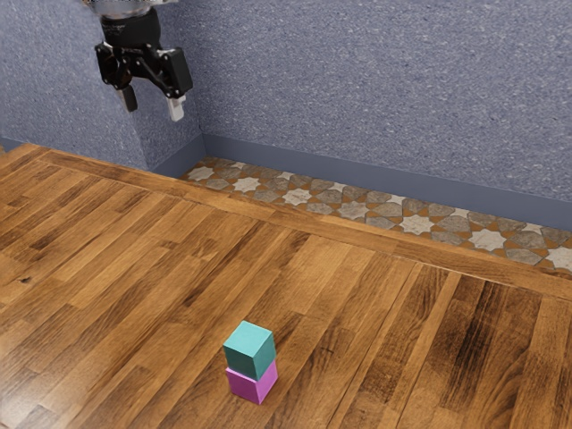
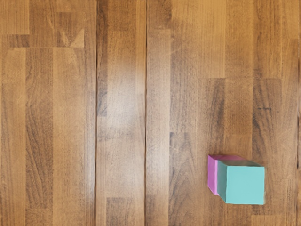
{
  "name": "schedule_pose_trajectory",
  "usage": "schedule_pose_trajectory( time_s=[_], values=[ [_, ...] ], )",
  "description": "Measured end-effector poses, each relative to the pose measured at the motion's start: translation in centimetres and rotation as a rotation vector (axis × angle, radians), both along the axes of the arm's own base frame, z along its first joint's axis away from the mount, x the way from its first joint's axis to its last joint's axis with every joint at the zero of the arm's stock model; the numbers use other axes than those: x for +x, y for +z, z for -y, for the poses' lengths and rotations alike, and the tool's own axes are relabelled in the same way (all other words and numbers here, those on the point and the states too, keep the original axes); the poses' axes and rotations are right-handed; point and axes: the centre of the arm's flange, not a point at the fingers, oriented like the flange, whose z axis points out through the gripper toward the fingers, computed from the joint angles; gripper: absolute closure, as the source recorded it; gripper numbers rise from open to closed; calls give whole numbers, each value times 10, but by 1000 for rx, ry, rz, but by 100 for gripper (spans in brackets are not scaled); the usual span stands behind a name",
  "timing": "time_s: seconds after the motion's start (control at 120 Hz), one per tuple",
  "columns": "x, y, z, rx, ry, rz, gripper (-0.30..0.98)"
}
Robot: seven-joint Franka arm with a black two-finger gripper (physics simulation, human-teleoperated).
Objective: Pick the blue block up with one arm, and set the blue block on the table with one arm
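Bright light; a milky glare (soft at its rim) whitens the table (image 1: 134,295) in both views.

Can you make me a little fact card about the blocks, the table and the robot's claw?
top block: blue-green block, sitting on the other one
bottom block: pink-purple block, on the table
table: brown wood
claw: open, up in the air, away from the blocks
picked up yet: no
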Motion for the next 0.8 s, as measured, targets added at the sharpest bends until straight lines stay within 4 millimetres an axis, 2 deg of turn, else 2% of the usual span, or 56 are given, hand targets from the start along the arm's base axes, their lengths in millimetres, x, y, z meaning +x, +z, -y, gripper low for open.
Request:
schedule_pose_trajectory(
  time_s=[0.133, 0.2, 0.3, 0.358, 0.425, 0.567, 0.625, 0.683, 0.8],
  values=[
    [9, -13, 39, 22, -73, 11, 0],
    [20, -46, 59, 36, -107, -12, 0],
    [36, -112, 80, 47, -142, -54, 0],
    [41, -148, 76, 47, -133, -68, 0],
    [40, -182, 55, 42, -94, -77, 0],
    [23, -225, 0, 6, 22, -61, 0],
    [19, -235, -13, -8, 56, -46, 0],
    [17, -242, -2, -15, 45, -32, 0],
    [5, -255, 57, -31, -49, -21, 0]
  ],
)
